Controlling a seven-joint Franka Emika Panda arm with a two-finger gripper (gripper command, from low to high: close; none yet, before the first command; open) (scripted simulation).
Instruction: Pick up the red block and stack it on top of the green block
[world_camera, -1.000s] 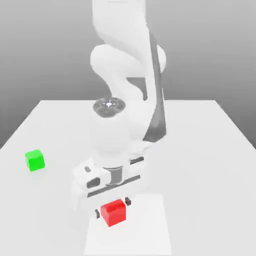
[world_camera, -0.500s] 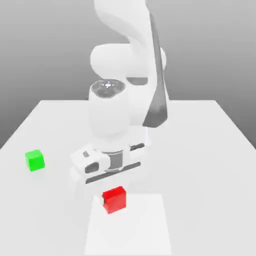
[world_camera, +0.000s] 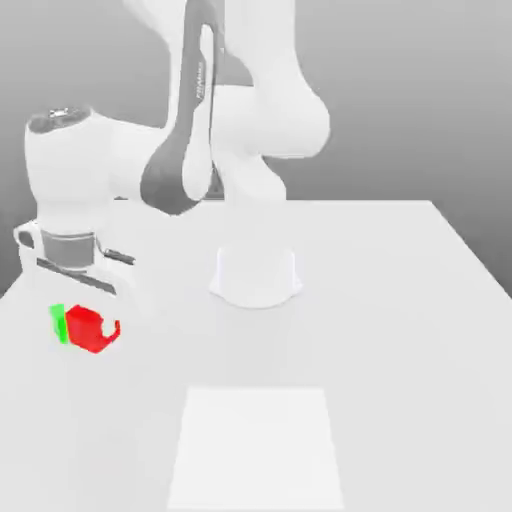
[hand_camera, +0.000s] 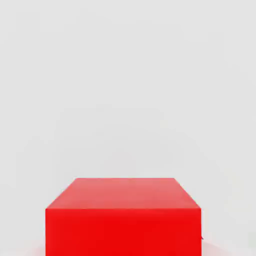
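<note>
My gripper (world_camera: 92, 331) is shut on the red block (world_camera: 88, 332), a small glossy cube held between the two fingers, near the table's edge on the exterior view's left. Just a thin strip of the green block (world_camera: 57, 323) peeks out beside the red cube; the rest is hidden behind it. I cannot tell whether the two cubes touch. In the hand view the red block (hand_camera: 122, 215) sits close up against plain white table.
The arm's round white base (world_camera: 255, 275) stands mid-table. A paler square patch (world_camera: 258, 445) lies on the white table (world_camera: 400, 330) toward the front. The arm's links reach from the base over to the exterior view's left.
The gripper has carried the red block from above the front square patch across to the exterior view's left, and it now covers most of the green block.
</note>
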